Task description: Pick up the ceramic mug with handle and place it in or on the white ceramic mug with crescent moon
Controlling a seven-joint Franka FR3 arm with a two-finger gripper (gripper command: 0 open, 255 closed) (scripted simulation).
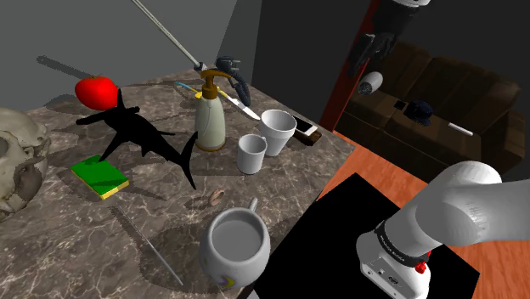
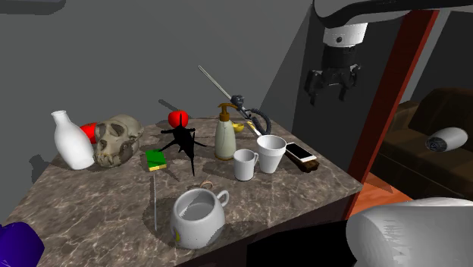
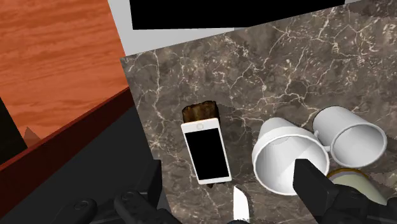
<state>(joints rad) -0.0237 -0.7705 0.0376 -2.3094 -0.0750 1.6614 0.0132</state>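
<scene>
Your white arm [image 1: 463,204] rises at the shoulder view's lower right, its elbow bent, and runs out past that picture's right edge. In the second exterior view the wrist [image 2: 345,34] drops in from the top edge, pointing straight down. Below it the black gripper [image 2: 331,91] hangs high, its two fingers [image 3: 318,188] spread well apart, nothing clasped between them.

No legible txt; yellow crescent [image 1: 223,279] on big mug [image 1: 255,263].
</scene>
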